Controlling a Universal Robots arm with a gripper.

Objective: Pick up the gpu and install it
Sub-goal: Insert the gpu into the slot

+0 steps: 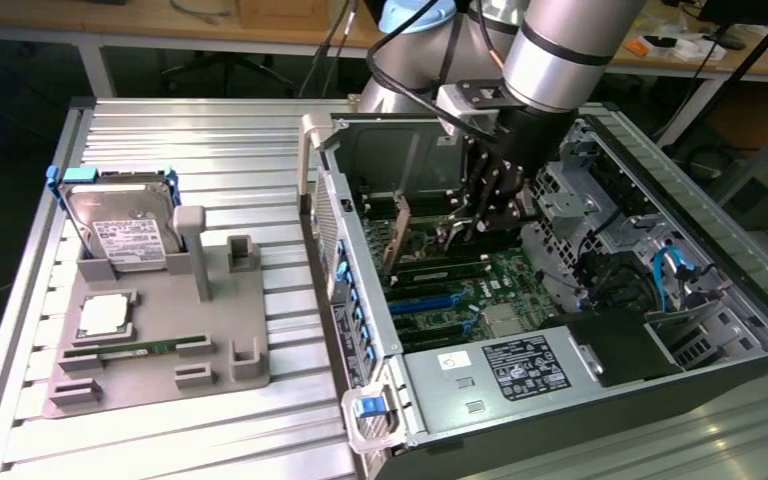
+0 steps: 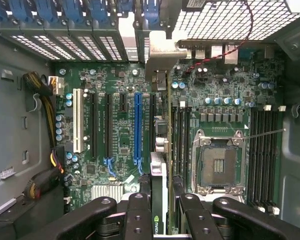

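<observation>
Matt black fingers (image 2: 140,215), glossy silver gpu (image 2: 159,170), ribbed metal table (image 1: 197,130)

gpu (image 2: 160,170) edge-on, lower end behind end effector (image 2: 160,212) fingers

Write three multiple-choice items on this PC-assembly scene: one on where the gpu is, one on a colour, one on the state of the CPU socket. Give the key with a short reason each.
1. Where is the gpu?
A. On the grey fixture beside the hard drive
B. Edge-on between the gripper's fingers, over the motherboard
C. On the table outside the case

2. What colour is the long expansion slot beside the card?
A. Blue
B. Red
C. Yellow

3. What is the state of the CPU socket?
A. Covered by a cooler
B. Holds a processor
C. Bare, contacts exposed

Key: B, the wrist view shows the card upright between the fingers inside the case; A, the slot is bright blue among black ones; C, its frame surrounds bare contacts.
</observation>
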